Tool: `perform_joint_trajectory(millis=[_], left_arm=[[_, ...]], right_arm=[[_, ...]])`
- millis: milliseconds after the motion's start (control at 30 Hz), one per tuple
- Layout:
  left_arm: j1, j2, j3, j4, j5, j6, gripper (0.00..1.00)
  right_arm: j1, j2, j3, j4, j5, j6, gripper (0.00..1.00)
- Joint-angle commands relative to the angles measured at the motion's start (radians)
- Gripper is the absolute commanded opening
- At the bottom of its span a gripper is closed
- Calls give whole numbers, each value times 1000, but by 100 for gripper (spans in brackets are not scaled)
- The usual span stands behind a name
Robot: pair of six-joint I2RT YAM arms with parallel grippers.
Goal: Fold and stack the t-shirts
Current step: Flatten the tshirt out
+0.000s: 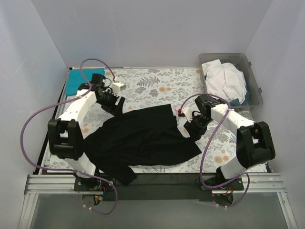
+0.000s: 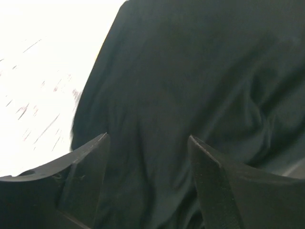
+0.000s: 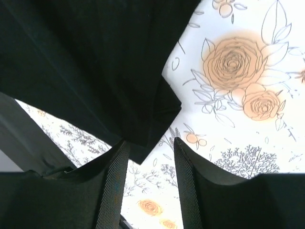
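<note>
A black t-shirt (image 1: pixel 143 138) lies spread and rumpled across the middle of the floral table cloth (image 1: pixel 157 83). My left gripper (image 1: pixel 116 106) hovers at the shirt's far left corner. In the left wrist view its jaws (image 2: pixel 148 138) stand open over the black cloth (image 2: pixel 190 71), gripping nothing. My right gripper (image 1: pixel 193 128) is at the shirt's right edge, open (image 3: pixel 150 140). A folded corner of the black shirt (image 3: pixel 86 57) lies just beyond its tips, with only patterned cloth between them. A teal-blue t-shirt (image 1: pixel 76 83) lies folded at the far left. A white t-shirt (image 1: pixel 226 81) is bunched in the tub.
The clear grey plastic tub (image 1: pixel 255 90) stands at the far right corner. A metal rail (image 1: pixel 152 183) runs along the near edge by the arm bases. Purple cables loop beside both arms. White walls close in the table on three sides.
</note>
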Motion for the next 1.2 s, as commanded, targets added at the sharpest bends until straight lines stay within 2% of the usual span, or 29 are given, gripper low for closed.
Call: perform_joint_trajectory(millis=[0, 67, 100, 167, 267, 300, 367, 500, 567, 600, 633, 667, 700, 767, 800, 833, 967, 1167], left_arm=[[-48, 127, 35, 162, -73, -166, 66], [-78, 164, 41, 182, -92, -180, 70], [-84, 181, 34, 216, -127, -183, 70], [-110, 189, 17, 247, -168, -180, 70], [-125, 216, -8, 264, -219, -172, 66], [-127, 225, -24, 268, -234, -168, 60], [-130, 225, -58, 281, -262, -149, 54], [-128, 213, -141, 278, -314, -128, 29], [-112, 166, -204, 275, -320, -120, 23], [-104, 147, -222, 270, -322, -114, 20], [-83, 129, -262, 265, -328, -106, 12], [-67, 95, -279, 259, -338, -97, 8], [-50, 77, -296, 246, -342, -79, 3], [26, 31, -343, 233, -349, -56, 0], [54, 18, -359, 218, -352, -40, 0], [127, 8, -373, 213, -357, -7, 0], [255, -58, -455, 199, -385, 92, 0], [304, -95, -525, 181, -440, 148, 0]], right_arm=[[-21, -28, 20, -61, -3, -2, 51], [-23, -19, 19, -64, 12, -2, 54], [-23, -10, 17, -64, 19, -3, 59], [-26, 22, 17, -58, 29, -2, 63], [-24, 89, 30, -50, 22, 9, 64], [-24, 105, 36, -49, 14, 13, 63], [-23, 148, 51, -41, 2, 27, 63], [-21, 202, 66, -33, 5, 26, 59], [-23, 226, 60, -32, 20, 17, 57], [-21, 232, 57, -32, 25, 9, 53], [-19, 238, 51, -32, 35, 3, 48], [-21, 240, 37, -30, 40, -3, 42], [-22, 240, 28, -29, 45, -8, 30], [-21, 237, 11, -33, 54, -23, 18], [-19, 232, -7, -35, 57, -33, 7], [-18, 223, -19, -35, 65, -39, 1], [-6, 176, -79, -52, 71, -86, 1], [-1, 116, -113, -107, 78, -157, 1]])
